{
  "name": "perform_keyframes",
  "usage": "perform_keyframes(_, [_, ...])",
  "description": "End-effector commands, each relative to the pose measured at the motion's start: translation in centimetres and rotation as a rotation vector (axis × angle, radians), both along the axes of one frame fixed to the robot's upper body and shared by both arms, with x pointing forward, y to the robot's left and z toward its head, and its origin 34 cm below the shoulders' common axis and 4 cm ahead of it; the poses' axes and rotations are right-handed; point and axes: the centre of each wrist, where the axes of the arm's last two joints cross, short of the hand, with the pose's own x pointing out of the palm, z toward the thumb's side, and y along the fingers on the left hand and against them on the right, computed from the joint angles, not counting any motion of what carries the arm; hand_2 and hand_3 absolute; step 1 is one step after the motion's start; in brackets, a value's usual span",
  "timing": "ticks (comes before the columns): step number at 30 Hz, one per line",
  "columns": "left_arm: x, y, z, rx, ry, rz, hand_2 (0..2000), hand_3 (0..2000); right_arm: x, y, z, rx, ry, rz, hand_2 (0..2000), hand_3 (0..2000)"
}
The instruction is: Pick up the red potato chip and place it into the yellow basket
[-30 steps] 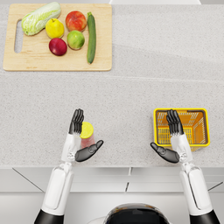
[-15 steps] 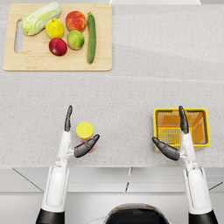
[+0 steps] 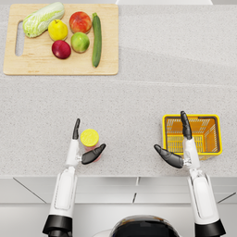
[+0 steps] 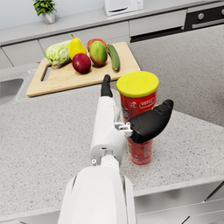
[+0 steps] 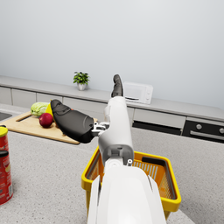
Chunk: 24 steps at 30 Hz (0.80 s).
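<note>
At the far left of the counter a cutting board carries a cabbage, a pear, a mango, two red fruits and a cucumber. Nearer the edge, the left hand stands beside the upright red chip can with its yellow lid; fingers lie on one side and the thumb on the other, spread, and whether they touch it cannot be told. Further right, the right hand is spread wide and holds nothing, its fingers over the yellow basket.
</note>
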Motion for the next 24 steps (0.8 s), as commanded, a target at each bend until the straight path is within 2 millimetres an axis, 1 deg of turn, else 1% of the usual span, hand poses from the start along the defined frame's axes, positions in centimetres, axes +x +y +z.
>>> perform_keyframes(1, [0.7, 0.0, -1.0, -0.001, 0.042, 0.015, 0, 0, 0.4, 0.3, 0.4, 0.009, -0.012, 0.005, 0, 0])
perform_keyframes(4, [1.1, -0.1, -0.8, -0.014, 0.037, 0.023, 0, 0, 0.5, 0.4, 0.4, 0.017, -0.011, 0.004, 0, 0])
perform_keyframes(5, [1.0, 0.2, -0.5, -0.021, 0.025, 0.032, 1361, 327, 0.4, 0.4, 0.3, 0.017, -0.008, 0.005, 0, 0])
perform_keyframes(6, [1.1, 0.2, -0.6, -0.026, 0.034, 0.023, 2000, 653, 0.4, 0.4, 0.2, 0.018, -0.004, 0.004, 0, 0])
perform_keyframes(8, [1.2, 0.0, -0.9, -0.031, 0.048, 0.003, 2000, 1307, 0.2, 0.6, 0.0, 0.018, 0.003, 0.010, 0, 0])
perform_keyframes(10, [1.2, -0.3, -0.4, -0.038, 0.028, -0.009, 2000, 1960, 0.2, 0.7, -0.1, 0.021, 0.006, 0.012, 0, 0])
perform_keyframes(11, [1.3, -0.6, 0.1, -0.039, 0.006, 0.000, 2000, 2000, 0.3, 0.8, -0.2, 0.023, 0.011, 0.014, 0, 0])
perform_keyframes(12, [1.4, -0.9, 0.7, -0.045, -0.013, -0.020, 2000, 2000, 0.4, 1.2, -0.4, 0.022, 0.019, 0.026, 0, 0])
perform_keyframes(14, [1.4, -2.1, 5.3, -0.073, -0.183, -0.080, 2000, 2000, 0.9, 2.8, -0.7, 0.021, 0.036, 0.074, 0, 0])
perform_keyframes(16, [1.3, -3.9, 10.2, -0.103, -0.355, -0.178, 2000, 2000, 1.3, 4.9, -0.9, 0.021, 0.050, 0.135, 0, 0])
perform_keyframes(17, [1.1, -4.7, 12.1, -0.118, -0.424, -0.214, 2000, 2000, 1.6, 5.8, -1.2, 0.018, 0.066, 0.158, 0, 0])
perform_keyframes(18, [0.7, -5.3, 13.6, -0.130, -0.482, -0.242, 2000, 2000, 1.6, 6.6, -1.4, 0.014, 0.075, 0.181, 0, 0])
perform_keyframes(20, [0.0, -6.7, 15.8, -0.154, -0.563, -0.293, 2000, 2000, 1.6, 7.9, -1.6, 0.009, 0.085, 0.219, 0, 0])
perform_keyframes(24, [-0.1, -9.0, 18.2, -0.201, -0.644, -0.361, 2000, 2000, 1.8, 9.3, -1.3, 0.016, 0.082, 0.254, 0, 0])
